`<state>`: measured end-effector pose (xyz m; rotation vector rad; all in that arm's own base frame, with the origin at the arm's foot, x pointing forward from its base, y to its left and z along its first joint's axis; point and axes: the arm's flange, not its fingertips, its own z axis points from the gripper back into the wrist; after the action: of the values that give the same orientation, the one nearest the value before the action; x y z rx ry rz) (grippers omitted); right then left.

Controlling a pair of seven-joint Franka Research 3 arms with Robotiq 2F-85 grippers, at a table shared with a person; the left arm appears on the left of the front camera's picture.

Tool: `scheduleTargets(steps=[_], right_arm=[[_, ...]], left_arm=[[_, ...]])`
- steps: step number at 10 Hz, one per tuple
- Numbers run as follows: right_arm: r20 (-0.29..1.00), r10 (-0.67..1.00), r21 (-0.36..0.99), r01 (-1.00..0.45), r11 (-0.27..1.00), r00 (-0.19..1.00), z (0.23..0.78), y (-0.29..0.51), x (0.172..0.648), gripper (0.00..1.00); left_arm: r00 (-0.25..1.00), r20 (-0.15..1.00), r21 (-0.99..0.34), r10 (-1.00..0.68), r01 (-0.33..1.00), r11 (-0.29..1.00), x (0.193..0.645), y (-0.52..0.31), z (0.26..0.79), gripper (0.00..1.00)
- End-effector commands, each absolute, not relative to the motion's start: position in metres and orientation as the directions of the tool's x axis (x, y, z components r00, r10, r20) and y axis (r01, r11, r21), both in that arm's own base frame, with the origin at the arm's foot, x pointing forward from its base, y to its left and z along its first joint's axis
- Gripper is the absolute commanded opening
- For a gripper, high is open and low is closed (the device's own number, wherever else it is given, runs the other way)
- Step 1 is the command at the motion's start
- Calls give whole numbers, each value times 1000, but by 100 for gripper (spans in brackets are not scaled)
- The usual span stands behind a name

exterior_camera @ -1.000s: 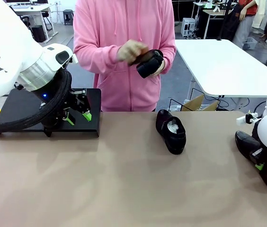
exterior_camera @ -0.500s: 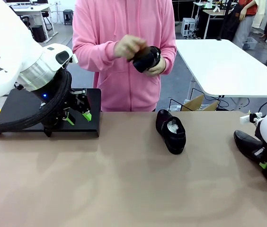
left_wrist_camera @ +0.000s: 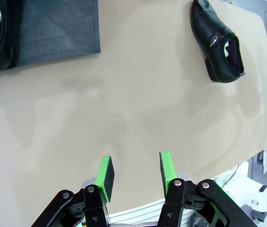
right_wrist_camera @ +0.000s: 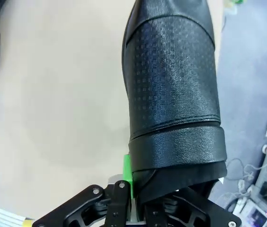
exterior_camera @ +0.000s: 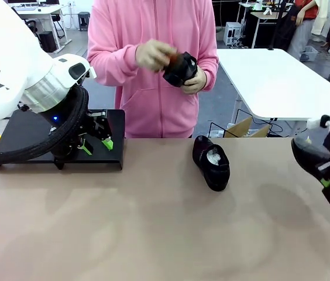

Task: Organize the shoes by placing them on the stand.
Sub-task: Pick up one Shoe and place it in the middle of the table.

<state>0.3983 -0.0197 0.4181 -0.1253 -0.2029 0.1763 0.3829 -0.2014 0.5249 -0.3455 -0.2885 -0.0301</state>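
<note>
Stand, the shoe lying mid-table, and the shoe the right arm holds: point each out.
stand point(exterior_camera: 19, 133), front view, bare black top surface.
shoe lying mid-table point(exterior_camera: 217, 177), front view, its glossy near end.
right arm's shoe point(right_wrist_camera: 171, 71), right wrist view, textured leather upper.

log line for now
right gripper: shut on shoe, off table | left gripper: open above table | centre shoe: on table | person: holding third shoe

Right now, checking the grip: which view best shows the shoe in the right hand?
Right wrist view: the shoe is close up, its rim pinched in the right hand. Front view shows it small at the right edge. Left wrist: unclear.
</note>
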Motion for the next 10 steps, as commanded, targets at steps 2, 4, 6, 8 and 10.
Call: scheduleTargets(steps=[2,4,6,8,10], right_arm=[[243,257,-236,-200,951,935,465,53,326,0],[259,352,-289,-276,917,899,476,102,305,0],[237,333,-273,-266,924,913,497,89,333,0],[237,333,-273,-266,924,913,497,89,333,0],[225,342,-267,-280,922,912,496,98,327,0]], left_arm=[[961,276,-347,23,78,935,383,-200,526,53],[961,276,-347,23,78,935,383,-200,526,53],[961,276,-347,23,78,935,383,-200,526,53],[961,276,-347,23,78,935,383,-200,526,53],[961,276,-347,23,78,935,383,-200,526,53]])
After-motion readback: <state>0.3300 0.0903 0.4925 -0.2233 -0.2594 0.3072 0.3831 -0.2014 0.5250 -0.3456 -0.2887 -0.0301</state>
